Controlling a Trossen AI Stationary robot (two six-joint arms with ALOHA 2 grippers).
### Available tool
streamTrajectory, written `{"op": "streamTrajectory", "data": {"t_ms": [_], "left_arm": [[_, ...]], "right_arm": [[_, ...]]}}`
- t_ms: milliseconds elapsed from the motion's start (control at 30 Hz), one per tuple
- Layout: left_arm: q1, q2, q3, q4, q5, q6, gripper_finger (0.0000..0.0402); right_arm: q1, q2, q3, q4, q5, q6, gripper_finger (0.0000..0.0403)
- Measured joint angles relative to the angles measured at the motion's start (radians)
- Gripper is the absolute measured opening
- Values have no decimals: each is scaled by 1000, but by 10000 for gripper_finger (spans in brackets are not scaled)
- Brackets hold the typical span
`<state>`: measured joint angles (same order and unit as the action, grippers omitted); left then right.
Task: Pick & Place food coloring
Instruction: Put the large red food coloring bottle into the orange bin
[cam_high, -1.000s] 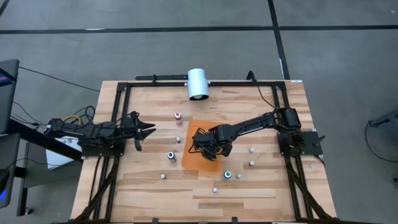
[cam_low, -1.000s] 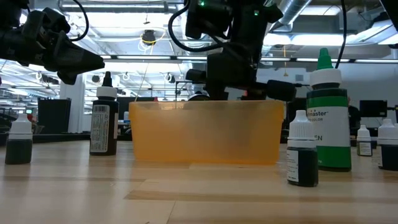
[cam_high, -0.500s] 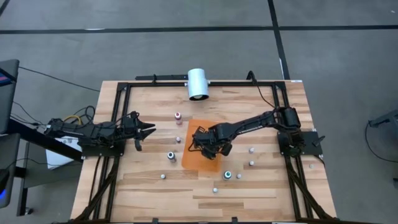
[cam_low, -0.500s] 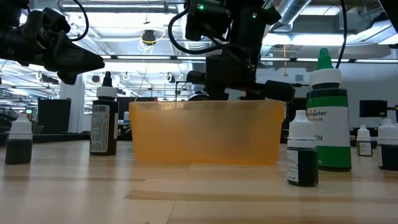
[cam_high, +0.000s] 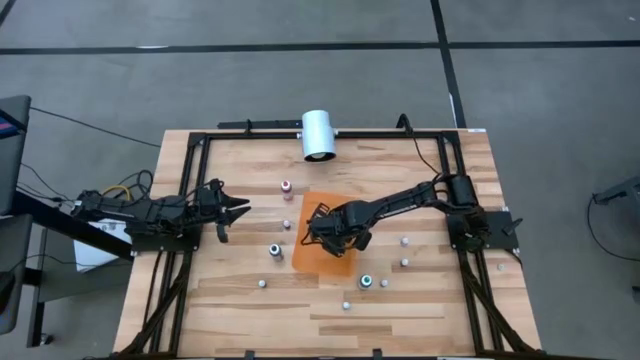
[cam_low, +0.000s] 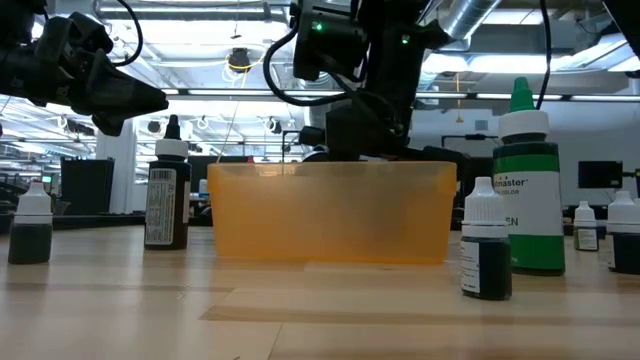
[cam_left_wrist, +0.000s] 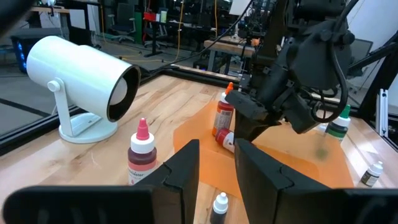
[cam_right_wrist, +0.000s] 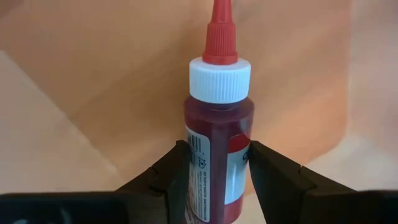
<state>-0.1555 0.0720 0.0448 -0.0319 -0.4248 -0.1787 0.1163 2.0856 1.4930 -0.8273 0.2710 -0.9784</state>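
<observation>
The right pincer pinches a red bottle over the orange bin. One bottle already lies inside; most bottles remain on the counter. The left pincer waits, partly open.

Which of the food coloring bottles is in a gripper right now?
The red bottle with the white collar and red tip, clamped between the right gripper fingers over the orange bin. The other bottles visible stand or lie free.

Upright bottles around orange bin
</observation>
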Motion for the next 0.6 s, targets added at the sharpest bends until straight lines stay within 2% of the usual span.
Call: {"op": "streamTrajectory", "data": {"t_ms": [233, 600], "left_arm": [[0, 0, 0, 0, 0, 0, 93], [0, 0, 0, 0, 0, 0, 93]], "right_arm": [[1, 6, 34, -7, -4, 26, 141], [-1, 6, 77, -7, -6, 73, 63]]}}
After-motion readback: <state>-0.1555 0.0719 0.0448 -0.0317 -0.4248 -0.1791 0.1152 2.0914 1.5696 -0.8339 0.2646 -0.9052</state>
